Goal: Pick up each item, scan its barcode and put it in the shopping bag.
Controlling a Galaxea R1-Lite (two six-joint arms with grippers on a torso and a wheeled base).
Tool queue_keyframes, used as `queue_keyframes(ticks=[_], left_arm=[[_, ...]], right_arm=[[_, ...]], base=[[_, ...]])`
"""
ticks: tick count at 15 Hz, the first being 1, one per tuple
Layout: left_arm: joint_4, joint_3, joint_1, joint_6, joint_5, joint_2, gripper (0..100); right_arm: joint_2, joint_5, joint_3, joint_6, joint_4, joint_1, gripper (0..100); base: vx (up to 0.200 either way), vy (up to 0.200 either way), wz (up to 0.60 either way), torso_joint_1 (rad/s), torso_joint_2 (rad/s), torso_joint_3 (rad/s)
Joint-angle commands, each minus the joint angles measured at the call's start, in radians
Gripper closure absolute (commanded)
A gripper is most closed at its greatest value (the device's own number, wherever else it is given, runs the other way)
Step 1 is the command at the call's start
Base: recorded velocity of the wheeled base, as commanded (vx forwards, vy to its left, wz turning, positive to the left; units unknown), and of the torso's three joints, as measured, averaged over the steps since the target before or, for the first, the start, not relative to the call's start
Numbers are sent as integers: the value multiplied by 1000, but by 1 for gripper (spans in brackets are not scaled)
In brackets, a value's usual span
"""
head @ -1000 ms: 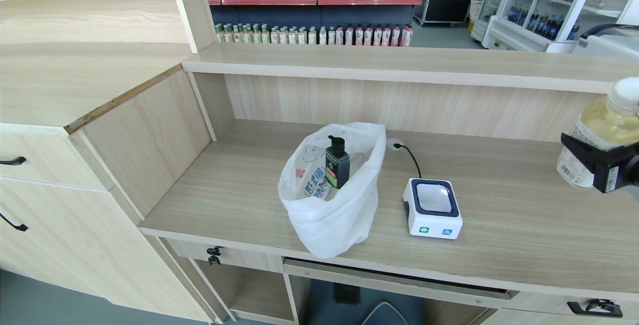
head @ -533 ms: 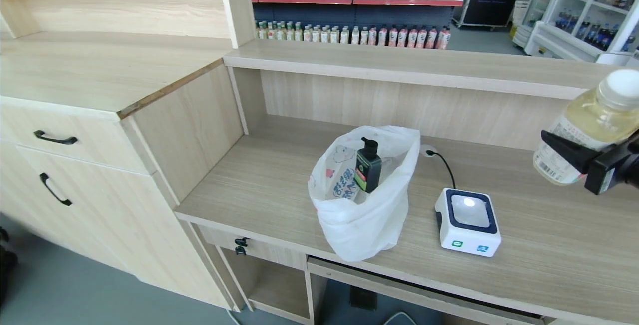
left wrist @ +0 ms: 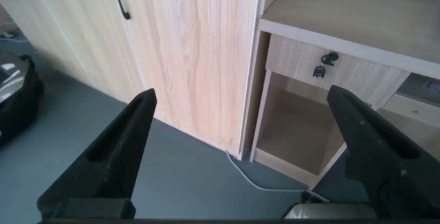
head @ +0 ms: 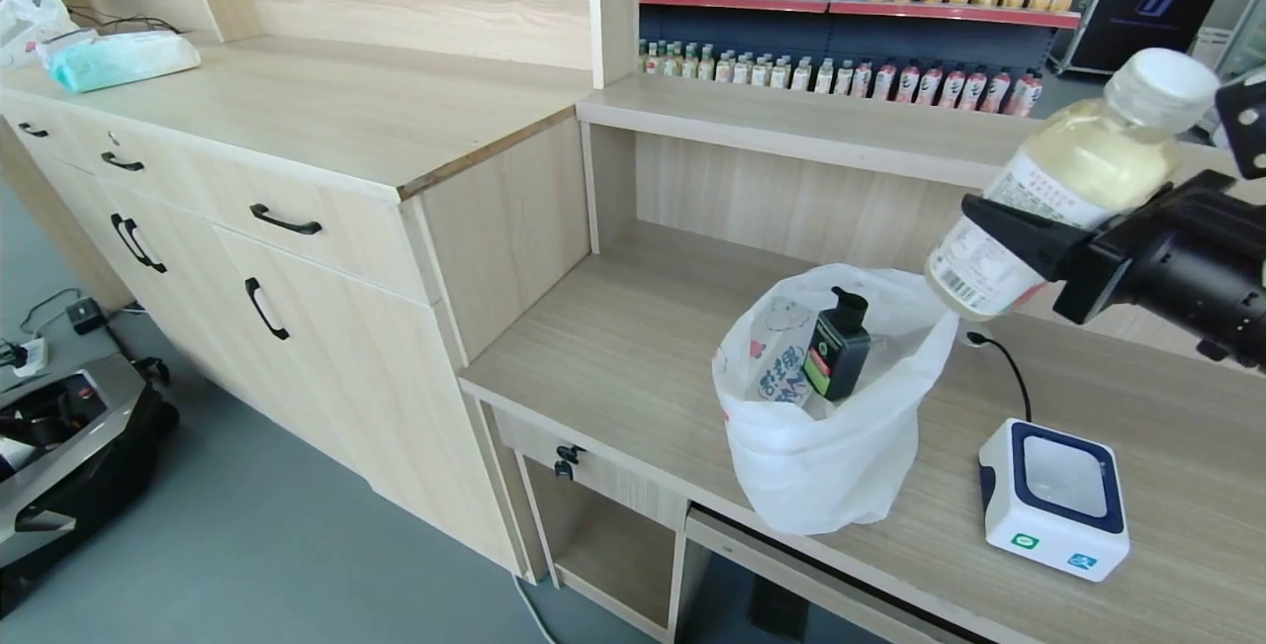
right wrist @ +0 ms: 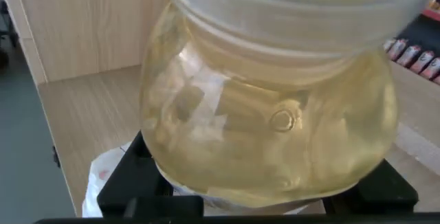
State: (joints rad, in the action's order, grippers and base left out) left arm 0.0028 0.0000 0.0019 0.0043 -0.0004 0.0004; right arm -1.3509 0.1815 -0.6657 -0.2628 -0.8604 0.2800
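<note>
Right hand (head: pixel 1019 224) clamps a bottle (head: pixel 1073 164) in mid-air, tilted, cap up and outward, barcoded base pointing down toward the right rim of the bag (head: pixel 821 466). Scanner (head: pixel 1053 496) sits on the worktop (head: pixel 633 357) below, just right of the bag. Left hand (left wrist: pixel 240 93) hangs low, spread wide, well apart.

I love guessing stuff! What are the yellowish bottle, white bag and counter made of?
The bottle looks like clear glossy plastic; pale yellow liquid shows through. The shopping bag seems thin plastic film, crinkled and half see-through. The counter looks like matte light wood, perhaps laminate, with grain lines.
</note>
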Motion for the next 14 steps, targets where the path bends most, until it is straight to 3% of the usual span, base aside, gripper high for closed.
queue_keyframes(ticks=[1,7,10,14], left_arm=[[0,0,0,0,0,0,0],[0,0,0,0,0,0,0],[0,0,0,0,0,0,0],[0,0,0,0,0,0,0]], right_arm=[[-149,9,-2,97,-40,8,100],[-412,15,20,142,-170,-10,100],[-458,88,21,139,-189,-7,100],[-501,90,31,132,-189,-7,100]], base=[[0,0,0,0,0,0],[0,0,0,0,0,0],[0,0,0,0,0,0],[0,0,0,0,0,0]])
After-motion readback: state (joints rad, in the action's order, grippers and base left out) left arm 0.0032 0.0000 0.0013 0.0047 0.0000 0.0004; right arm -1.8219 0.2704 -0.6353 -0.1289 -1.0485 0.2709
